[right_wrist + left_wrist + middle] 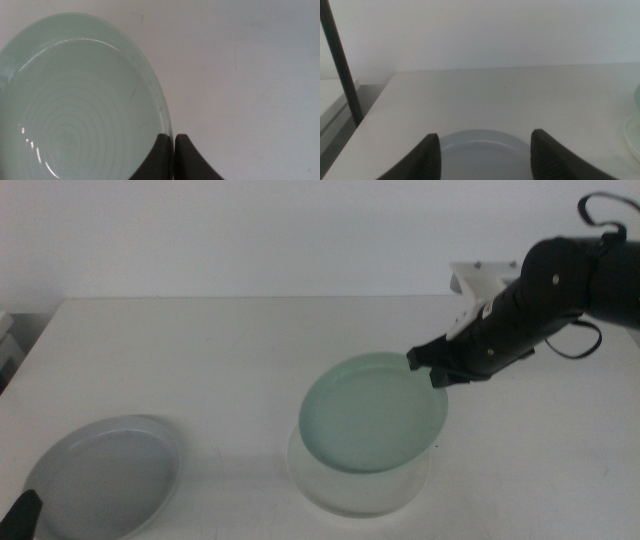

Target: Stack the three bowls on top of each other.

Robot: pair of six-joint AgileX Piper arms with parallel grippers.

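Note:
My right gripper (432,370) is shut on the far right rim of the pale mint green bowl (372,411) and holds it tilted just above the white bowl (352,484), which rests on the table. In the right wrist view the jaws pinch the green bowl's (75,105) rim at my right gripper (173,142). The light grey bowl (105,478) sits at the front left. My left gripper (484,155) is open, its jaws standing wide over the grey bowl's (485,152) near side; only a dark tip of it (22,515) shows in the middle view.
The white table (220,350) stretches bare between the bowls and toward the back wall. A white bracket (480,280) is fixed on the right arm. A dark pole (340,65) stands off the table's left edge.

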